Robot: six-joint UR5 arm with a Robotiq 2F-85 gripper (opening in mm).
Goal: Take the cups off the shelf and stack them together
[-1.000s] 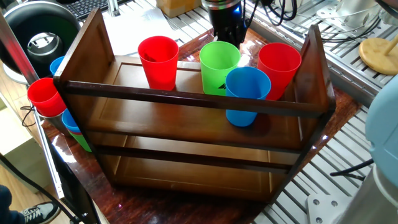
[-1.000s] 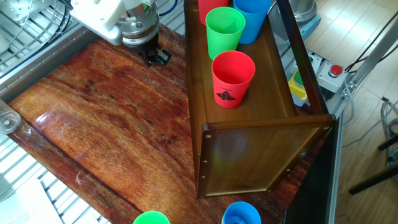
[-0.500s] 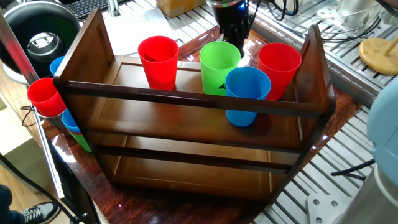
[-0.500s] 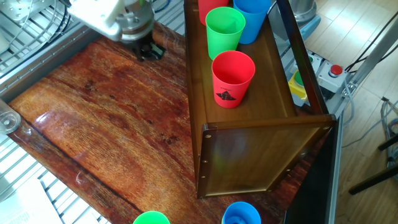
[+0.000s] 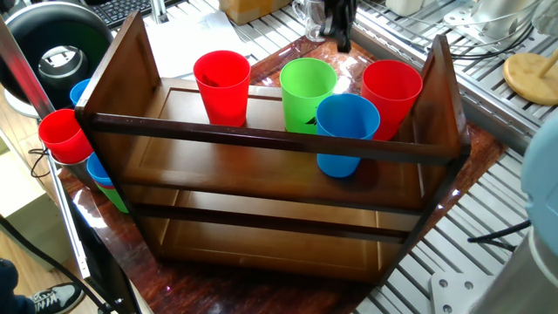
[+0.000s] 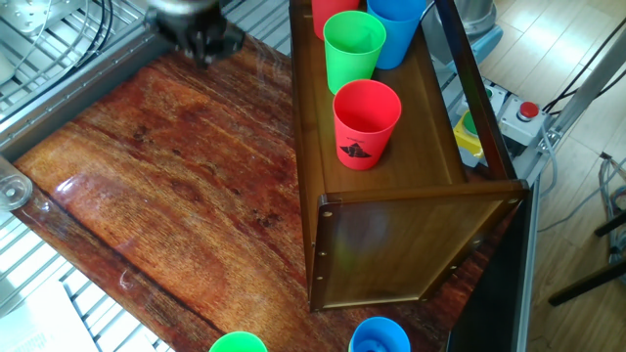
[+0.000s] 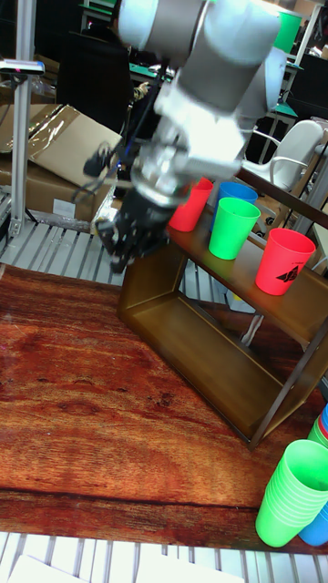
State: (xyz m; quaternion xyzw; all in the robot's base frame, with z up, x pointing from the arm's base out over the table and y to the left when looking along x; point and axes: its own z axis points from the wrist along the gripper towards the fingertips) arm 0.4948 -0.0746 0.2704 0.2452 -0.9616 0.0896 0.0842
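The shelf (image 5: 261,139) is a dark brown rack standing on the wooden table. Its top tier carries the cups: a red one (image 5: 222,85), a green one (image 5: 307,92), a blue one (image 5: 347,133) and a second red one (image 5: 391,96). In the other fixed view the nearest red cup (image 6: 367,122) bears a black mark, with the green cup (image 6: 354,49) and blue cup (image 6: 396,24) behind it. My gripper (image 7: 123,244) hangs in the air behind the shelf, apart from every cup. Its fingers look close together with nothing between them. It is motion-blurred (image 5: 336,24) (image 6: 201,29).
Separate stacks of nested red, blue and green cups (image 7: 293,492) stand beside the shelf's far end (image 5: 65,138). A black round device (image 5: 57,52) and a wooden disc (image 5: 532,74) lie beside the table. A red button box (image 6: 529,110) sits near the shelf.
The gripper has moved further up and away behind the shelf, toward the frame edge in both fixed views. The cups have not moved.
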